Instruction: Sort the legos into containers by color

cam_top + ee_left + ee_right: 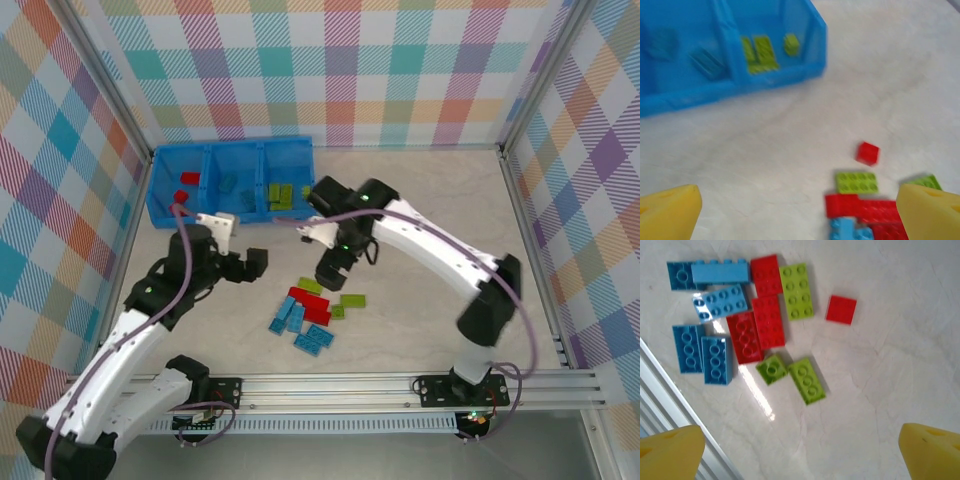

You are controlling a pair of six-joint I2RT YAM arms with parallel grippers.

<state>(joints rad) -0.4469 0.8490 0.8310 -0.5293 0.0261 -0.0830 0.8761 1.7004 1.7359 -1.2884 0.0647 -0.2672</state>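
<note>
Plaid walls [340, 70] enclose a pale marbled tabletop [440, 175].

Lab robot cell, plaid walls [340, 60]

containers [170, 170] at far left of table [430, 200], some legos [281, 193] inside, loose legos [312, 308] clustered nearer, toward centre

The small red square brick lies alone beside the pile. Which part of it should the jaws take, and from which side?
Take the red square brick by two opposite side walls, coming straight down from above. It lies flat, touching no other brick, with bare table around it. The long green brick is its nearest neighbour, so the walls not facing it are probably safer.
</note>
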